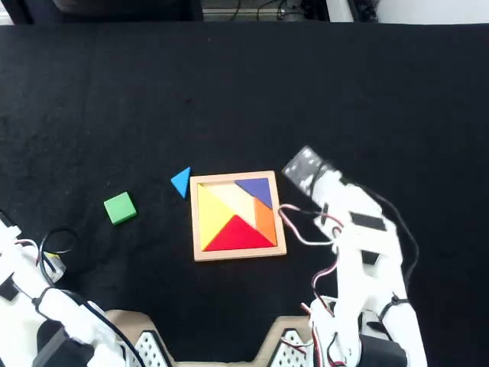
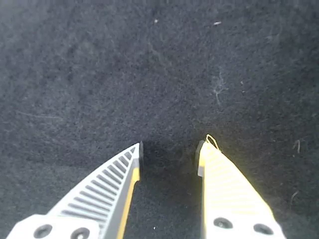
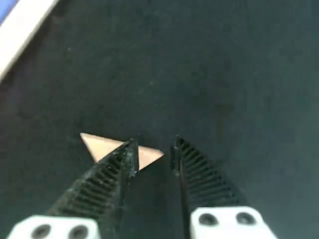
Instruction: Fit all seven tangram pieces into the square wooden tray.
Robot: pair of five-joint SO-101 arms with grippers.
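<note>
The square wooden tray (image 1: 200, 252) lies mid-table and holds a yellow triangle (image 1: 211, 216), a red triangle (image 1: 240, 234), an orange piece (image 1: 265, 220) and a dark blue piece (image 1: 257, 189). Just off the tray's far left corner lies a small blue triangle (image 1: 181, 182), and a green square (image 1: 120, 208) sits farther left. A pale triangle (image 3: 102, 146) lies on the cloth, partly under one finger (image 3: 117, 169) of my right gripper (image 3: 153, 148), which is open and low over it. My left gripper (image 2: 169, 152) hangs open over bare cloth.
The right arm (image 1: 359, 237) stands close to the tray's right side, with a corner of the tray (image 3: 20, 27) in its wrist view. At the near left edge is the left arm (image 1: 30, 290). Black cloth (image 1: 244, 92) covers the table.
</note>
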